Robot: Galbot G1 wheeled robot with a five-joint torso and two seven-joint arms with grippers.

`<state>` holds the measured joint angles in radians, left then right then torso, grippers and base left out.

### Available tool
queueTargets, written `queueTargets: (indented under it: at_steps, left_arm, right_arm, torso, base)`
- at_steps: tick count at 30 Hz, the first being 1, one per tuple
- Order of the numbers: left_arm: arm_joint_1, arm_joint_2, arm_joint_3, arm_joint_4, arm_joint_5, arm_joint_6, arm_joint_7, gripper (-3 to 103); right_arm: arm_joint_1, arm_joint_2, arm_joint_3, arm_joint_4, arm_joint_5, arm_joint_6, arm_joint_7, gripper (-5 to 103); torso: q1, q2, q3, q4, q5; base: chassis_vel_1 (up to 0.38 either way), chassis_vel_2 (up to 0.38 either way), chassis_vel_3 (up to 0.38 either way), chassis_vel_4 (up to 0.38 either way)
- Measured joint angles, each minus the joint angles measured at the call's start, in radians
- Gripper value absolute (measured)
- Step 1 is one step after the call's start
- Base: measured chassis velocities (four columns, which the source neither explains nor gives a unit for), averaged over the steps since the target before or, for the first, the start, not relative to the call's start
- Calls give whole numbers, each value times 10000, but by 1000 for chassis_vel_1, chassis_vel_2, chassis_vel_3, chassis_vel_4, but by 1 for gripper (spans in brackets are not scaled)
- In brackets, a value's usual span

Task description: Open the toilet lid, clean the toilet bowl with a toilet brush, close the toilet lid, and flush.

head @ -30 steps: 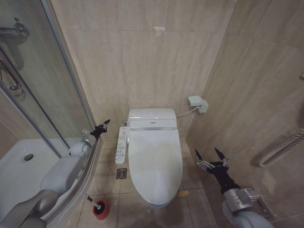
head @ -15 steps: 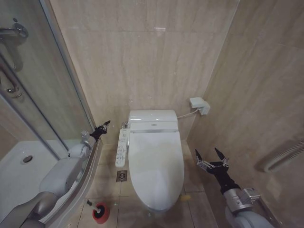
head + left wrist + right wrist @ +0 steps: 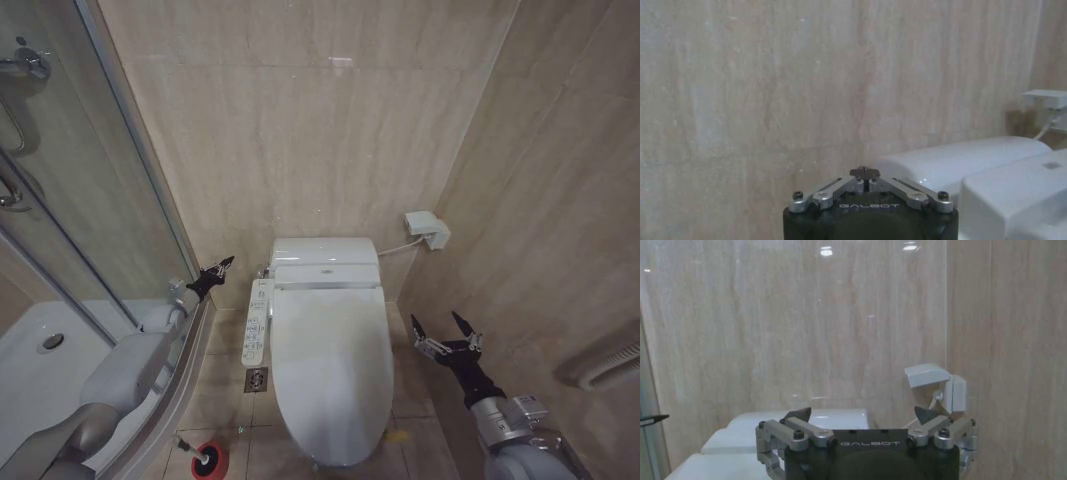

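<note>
The toilet lid lies shut, a glossy white oval covering the toilet bowl, which is hidden beneath it. The toilet brush stands in its red base on the floor tiles, left of the toilet's front end. My left gripper hangs shut and holding nothing beside the shower glass, left of the toilet's back; in the left wrist view the left gripper has its tips together. To the right of the lid's middle, my right gripper is open and empty, and the right gripper faces the rear wall.
A control panel runs along the toilet's left side, above a floor drain. A white wall box with a cable sits right of the tank. The shower glass and shower tray close the left. Tiled walls stand behind and right.
The whole picture has shifted, with the toilet and brush lower in view, so the camera has moved. Both grippers keep their poses; the lid stays shut.
</note>
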<state>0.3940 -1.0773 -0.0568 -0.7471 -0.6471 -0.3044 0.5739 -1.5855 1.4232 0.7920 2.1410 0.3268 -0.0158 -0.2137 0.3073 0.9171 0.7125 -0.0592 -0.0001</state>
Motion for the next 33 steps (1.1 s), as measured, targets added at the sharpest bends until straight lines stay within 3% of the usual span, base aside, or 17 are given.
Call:
queueTargets:
  at_steps: [10, 20, 33]
  left_arm:
    - [-499, -374, -178, 1371, 401, -549, 1236, 0]
    - [-815, -831, -151, 2083, 524, -788, 1324, 0]
    - [-838, -918, -123, 2095, 522, -823, 1328, 0]
  right_arm:
    - [3, 0, 0, 1, 0, 0, 0, 100]
    - [2, 0, 0, 0, 0, 0, 0, 100]
    - [2, 0, 0, 0, 0, 0, 0, 100]
  torso:
    - [7, -1, 2, 2, 1]
    - [6, -1, 2, 0, 1]
    - [9, -2, 3, 0, 1]
  base:
    - [0, 0, 0, 0]
    - [0, 0, 0, 0]
    - [0, 0, 0, 0]
